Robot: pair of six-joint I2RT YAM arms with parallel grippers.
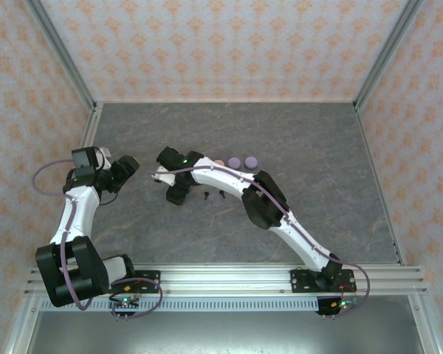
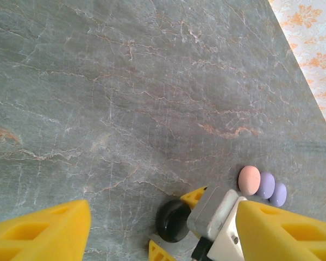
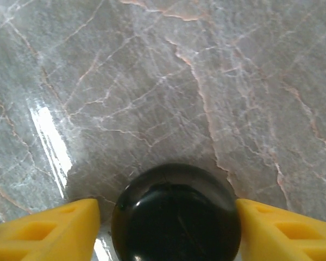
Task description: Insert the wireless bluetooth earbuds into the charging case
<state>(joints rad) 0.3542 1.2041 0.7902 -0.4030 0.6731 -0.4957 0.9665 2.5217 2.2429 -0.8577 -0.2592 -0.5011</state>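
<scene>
The black earbuds [image 1: 207,195] lie on the table [image 1: 317,147] just right of the right gripper [image 3: 168,209], whose jaws flank the glossy black case [image 3: 176,228] — pinching or not, I cannot tell — while the left gripper [image 1: 127,167] gapes empty; the buds look tiny, light and slick, probably best pinched by the stem.

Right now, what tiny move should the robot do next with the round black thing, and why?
Probably close the right end effector gently on the black case: it sits on the table squarely between the two yellow fingers, and whether they already pinch it is unclear.
</scene>
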